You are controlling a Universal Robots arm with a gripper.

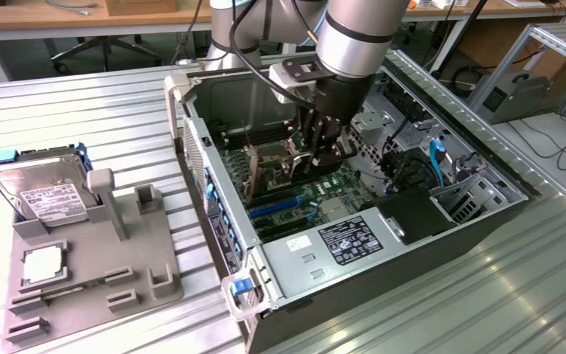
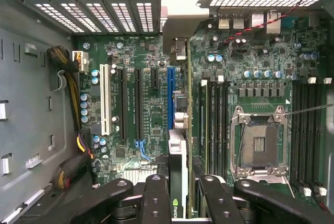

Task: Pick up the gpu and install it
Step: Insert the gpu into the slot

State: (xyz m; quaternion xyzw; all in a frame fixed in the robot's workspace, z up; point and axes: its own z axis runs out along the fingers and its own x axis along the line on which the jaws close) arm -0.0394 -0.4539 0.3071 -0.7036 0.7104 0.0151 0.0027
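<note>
The thin dark gpu card with its silver end bracket (image 2: 178, 156) hangs edge-down inside the open metal computer case (image 1: 200, 147). The black pincer (image 2: 182, 197) is clamped on it, over the green motherboard (image 2: 135, 51) and close beside the long blue slot (image 2: 170, 96). Seating it well likely needs the card upright, its edge lined along the slot, and even downward pressure. A green Nvidia logo shows on the card. The power supply's black label (image 1: 350, 240) is unreadable.
</note>
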